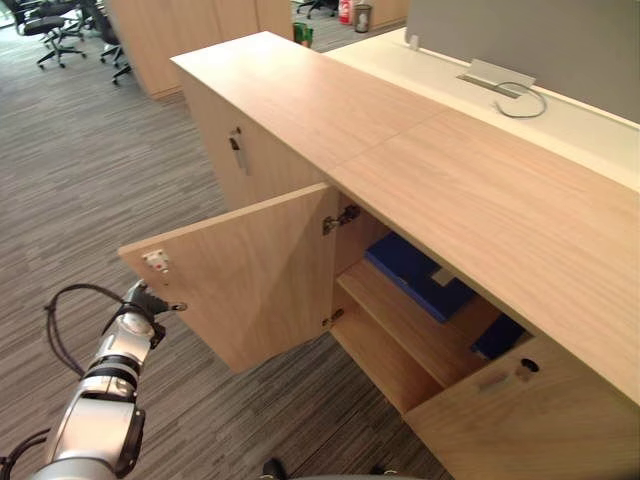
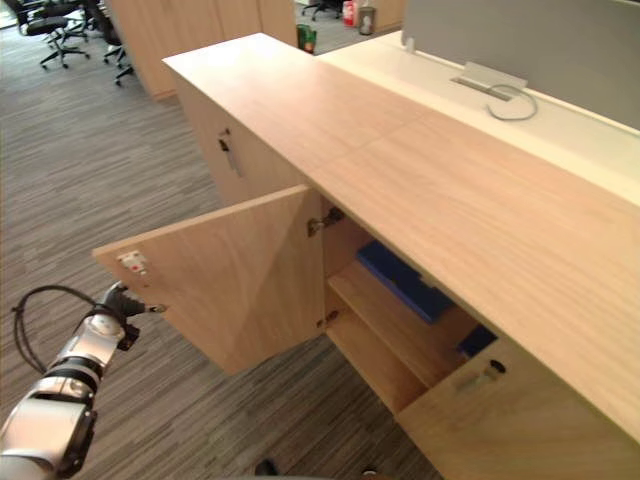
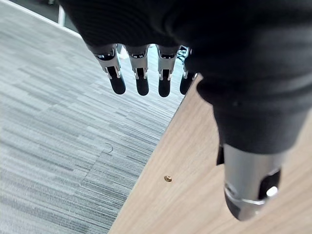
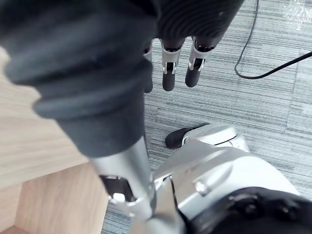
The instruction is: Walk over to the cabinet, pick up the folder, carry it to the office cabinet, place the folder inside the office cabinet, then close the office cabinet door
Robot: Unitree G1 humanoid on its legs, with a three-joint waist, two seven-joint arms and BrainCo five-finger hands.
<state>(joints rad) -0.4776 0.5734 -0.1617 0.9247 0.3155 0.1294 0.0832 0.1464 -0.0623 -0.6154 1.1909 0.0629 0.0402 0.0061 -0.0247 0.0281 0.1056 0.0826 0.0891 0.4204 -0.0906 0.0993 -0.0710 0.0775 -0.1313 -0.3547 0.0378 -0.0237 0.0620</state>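
Well, the blue folder (image 1: pixel 420 272) lies on the shelf (image 1: pixel 400 322) inside the office cabinet (image 1: pixel 450 190). The door (image 1: pixel 250 280) stands open, its free edge just beside the left robot hand (image 1: pixel 145 300), fingers straight, empty. The right robot hand (image 4: pixel 168 80) hangs slack, farther off.

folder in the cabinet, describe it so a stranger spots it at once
Start at the long wooden cabinet with one door swung open. On the shelf inside lies the folder, flat and dark blue against the pale wood all around it.
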